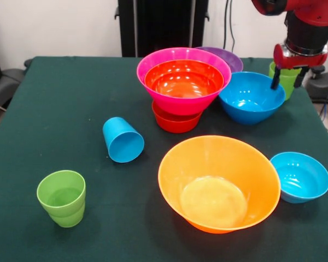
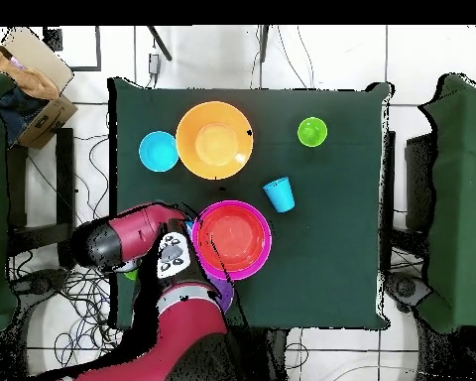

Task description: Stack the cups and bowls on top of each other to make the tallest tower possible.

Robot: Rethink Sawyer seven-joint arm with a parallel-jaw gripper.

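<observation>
Gripper (image 1: 287,81) fingers apart over green cup (image 1: 287,82) at table (image 1: 54,87) edge, beside blue bowl (image 1: 251,97)

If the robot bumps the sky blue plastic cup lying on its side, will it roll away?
Probably yes. The sky blue plastic cup lies on its side on the dark green tablecloth, so a nudge could set it rolling. It is tapered, so it would likely curve round instead of going straight. It looks thin and empty, so probably light and easy to knock.

Red arm (image 2: 133,243) perhaps hides bowls beside pink bowl (image 2: 232,239).
</observation>
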